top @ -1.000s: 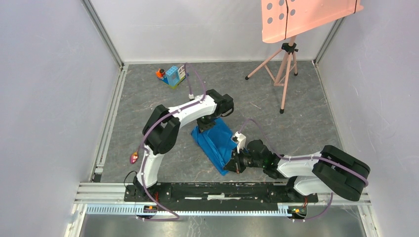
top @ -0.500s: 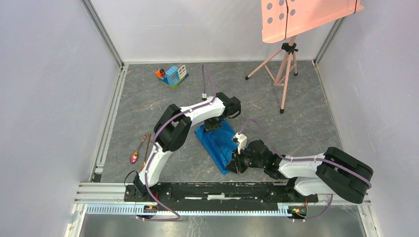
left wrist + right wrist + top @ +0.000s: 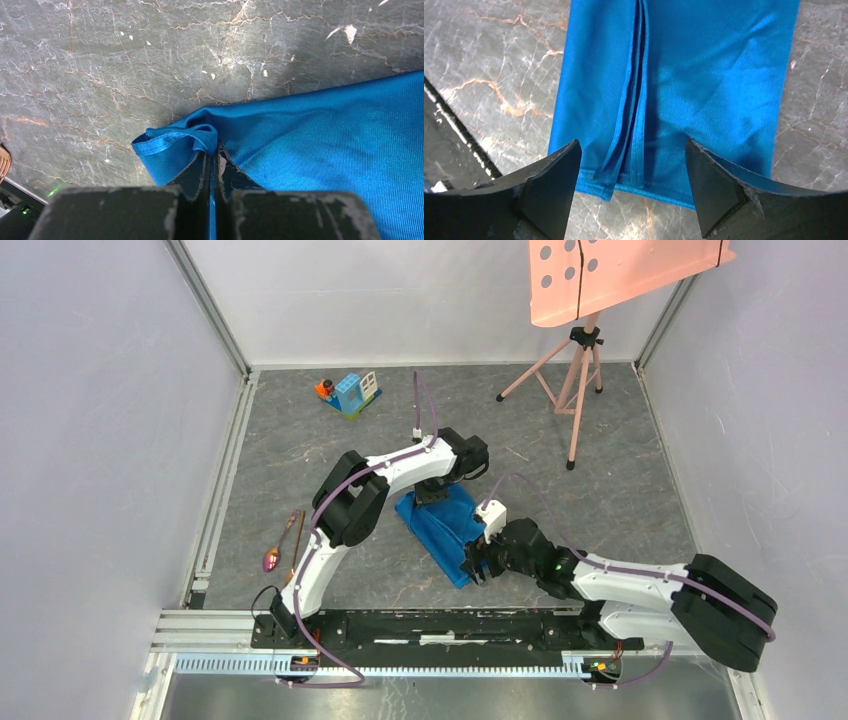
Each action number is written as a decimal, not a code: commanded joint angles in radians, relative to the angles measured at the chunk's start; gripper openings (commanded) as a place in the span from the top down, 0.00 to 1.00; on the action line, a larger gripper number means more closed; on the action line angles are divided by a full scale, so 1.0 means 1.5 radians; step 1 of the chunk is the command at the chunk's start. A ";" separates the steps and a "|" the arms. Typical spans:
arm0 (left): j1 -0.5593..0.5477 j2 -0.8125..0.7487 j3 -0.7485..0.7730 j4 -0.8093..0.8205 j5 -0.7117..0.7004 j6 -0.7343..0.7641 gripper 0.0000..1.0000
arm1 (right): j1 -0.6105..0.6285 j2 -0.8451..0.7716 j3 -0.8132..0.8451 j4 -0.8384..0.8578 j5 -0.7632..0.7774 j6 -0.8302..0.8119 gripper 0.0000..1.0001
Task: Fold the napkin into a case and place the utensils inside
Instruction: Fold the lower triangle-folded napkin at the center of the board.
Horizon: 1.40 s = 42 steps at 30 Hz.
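Note:
The napkin [image 3: 445, 530] lies on the table as a narrow folded blue oblong between the two arms. My left gripper [image 3: 432, 493] is at its far end, shut on a bunched corner of the cloth [image 3: 175, 142]; in the left wrist view the gripper [image 3: 212, 152] has blue fabric pinched between closed fingers. My right gripper [image 3: 478, 566] hovers over the near end, open, with the stacked hems of the napkin [image 3: 704, 65] below the right gripper [image 3: 631, 145] and touching neither finger. The utensils, a copper spoon [image 3: 272, 558] and fork [image 3: 297, 538], lie left of the left arm.
A toy block house [image 3: 350, 393] sits at the back of the table. A pink tripod [image 3: 575, 390] holding a pink board [image 3: 620, 275] stands at the back right. Metal rails run along the left edge [image 3: 215, 500] and the near edge [image 3: 450, 625].
My right gripper has opened and let go of the napkin's near end, backing off slightly. The left arm swung right with the far corner, uncovering the fork.

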 commanded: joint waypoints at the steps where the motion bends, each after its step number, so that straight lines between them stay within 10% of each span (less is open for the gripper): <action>1: -0.006 -0.017 0.011 0.014 -0.022 0.019 0.98 | 0.001 0.057 0.061 0.026 0.063 -0.020 0.18; 12: -0.006 -0.043 -0.005 0.024 -0.014 0.019 0.97 | 0.001 0.124 0.071 0.087 0.046 0.021 0.71; 18: -0.006 -0.065 -0.004 0.029 -0.003 0.023 0.77 | 0.001 0.094 0.040 0.099 0.035 0.073 0.99; 30: 0.002 -0.282 -0.122 0.200 0.118 0.188 0.31 | 0.000 0.072 0.012 0.097 0.064 0.130 1.00; 34: 0.050 -0.391 -0.273 0.313 0.199 0.212 0.40 | 0.001 0.062 0.005 0.097 0.073 0.140 1.00; 38: 0.134 -0.482 -0.473 0.514 0.382 0.196 0.80 | 0.001 0.061 0.001 0.104 0.074 0.144 1.00; 42: 0.182 -0.484 -0.534 0.566 0.421 0.195 0.95 | 0.000 0.060 0.006 0.101 0.074 0.140 1.00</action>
